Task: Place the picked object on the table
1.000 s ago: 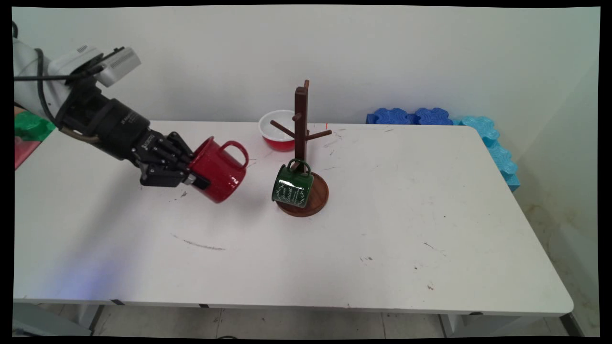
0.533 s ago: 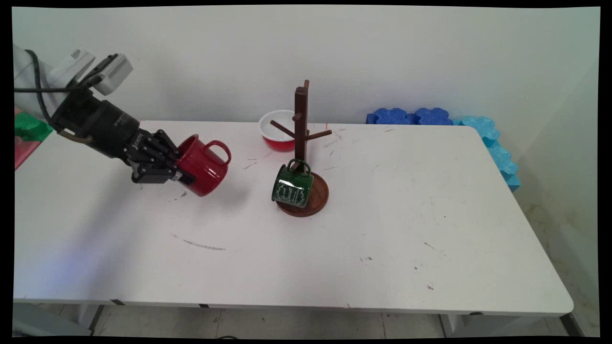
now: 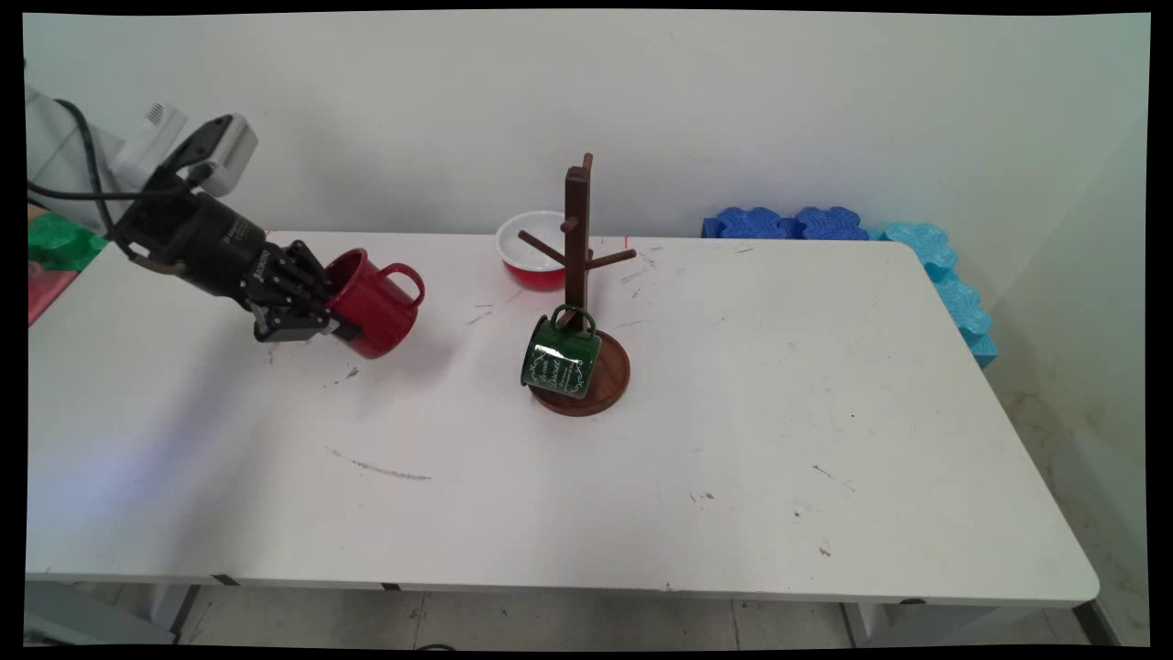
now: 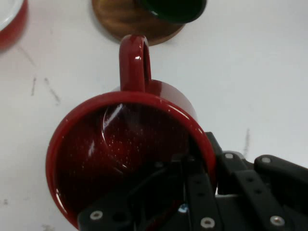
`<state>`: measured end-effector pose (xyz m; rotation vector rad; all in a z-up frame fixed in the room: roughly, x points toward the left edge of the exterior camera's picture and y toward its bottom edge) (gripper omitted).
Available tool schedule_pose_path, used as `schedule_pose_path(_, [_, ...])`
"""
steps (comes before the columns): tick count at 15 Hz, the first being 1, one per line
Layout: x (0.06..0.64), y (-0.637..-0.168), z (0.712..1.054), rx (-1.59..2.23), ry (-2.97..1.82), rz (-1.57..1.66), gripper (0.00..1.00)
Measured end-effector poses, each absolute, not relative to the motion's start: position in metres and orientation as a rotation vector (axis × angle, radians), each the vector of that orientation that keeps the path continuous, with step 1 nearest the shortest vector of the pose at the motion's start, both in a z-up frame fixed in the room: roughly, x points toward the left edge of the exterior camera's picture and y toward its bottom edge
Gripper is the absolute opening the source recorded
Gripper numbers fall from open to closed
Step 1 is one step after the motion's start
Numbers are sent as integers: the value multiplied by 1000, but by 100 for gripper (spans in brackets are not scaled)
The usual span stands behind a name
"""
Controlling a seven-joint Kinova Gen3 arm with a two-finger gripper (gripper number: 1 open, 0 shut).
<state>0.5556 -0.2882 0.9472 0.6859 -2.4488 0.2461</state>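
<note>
You see the gripper (image 3: 332, 323) clamped on the red mug's (image 3: 374, 304) rim near the table's (image 3: 733, 477) left edge — it has carried the mug farther from the mug tree (image 3: 579, 302) — and its green mug (image 3: 560, 358).

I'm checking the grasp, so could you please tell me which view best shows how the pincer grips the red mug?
The hand view: the pincer clamps the red mug's rim, one finger inside, one outside. The main view shows the mug tilted above the table, handle up, but the grip itself is less clear there.
</note>
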Motion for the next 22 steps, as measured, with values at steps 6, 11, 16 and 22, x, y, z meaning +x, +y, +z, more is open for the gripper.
schedule_pose_path(6, [557, -303, 939, 654, -2510, 321, 0])
schedule_pose_path(11, [553, -320, 928, 580, -2575, 389, 0])
schedule_pose_path(16, [546, -340, 918, 508, -2625, 444, 0])
schedule_pose_path(22, [535, -368, 903, 436, -2672, 487, 0])
